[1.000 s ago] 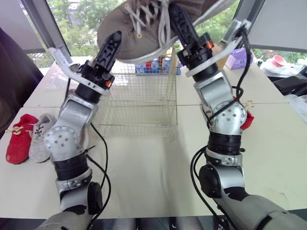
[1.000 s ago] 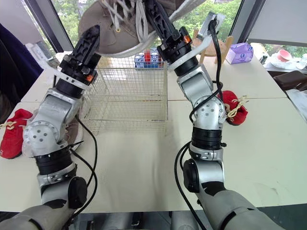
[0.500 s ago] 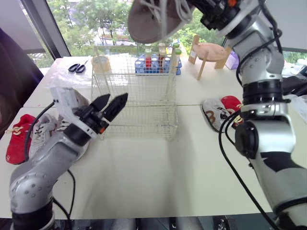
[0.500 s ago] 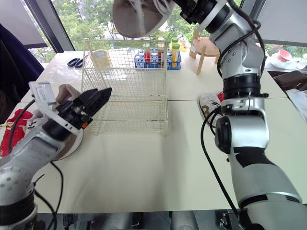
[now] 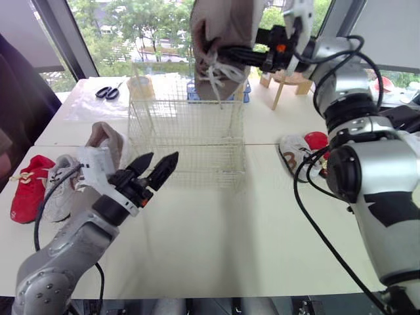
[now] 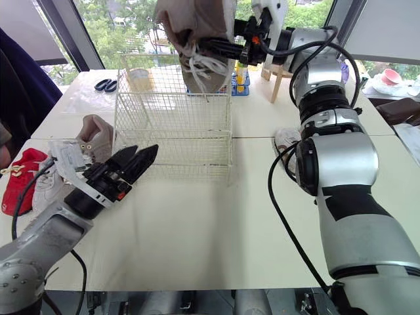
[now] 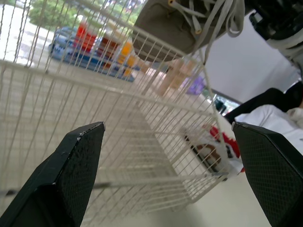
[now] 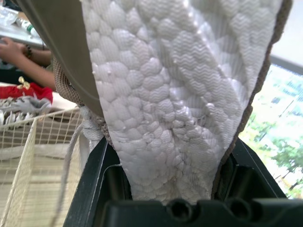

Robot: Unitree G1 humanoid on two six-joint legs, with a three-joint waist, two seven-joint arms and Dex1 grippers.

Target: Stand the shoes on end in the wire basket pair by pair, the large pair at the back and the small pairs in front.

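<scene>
Large shoe point(image 5: 220, 26) taupe with white laces and a white, pebble-and-zigzag-textured sole point(image 8: 175, 94); wire basket point(image 5: 187, 141) cream-white; red small shoe point(image 5: 27, 197) beside grey-white small shoe point(image 5: 60, 191); tabletop point(image 5: 216, 236) pale cream.

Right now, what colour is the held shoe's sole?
The large shoe has a white, pebbled sole; the right wrist view shows it best.

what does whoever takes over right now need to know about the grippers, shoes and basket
Right gripper: shut on a large tan shoe, held above the wire basket.
Left gripper: open, empty, low in front of the basket.
Second tan shoe, red shoe and white shoe lie left of the basket; two small shoes lie right.
Done: nothing in the basket. Left: all pairs.
</scene>
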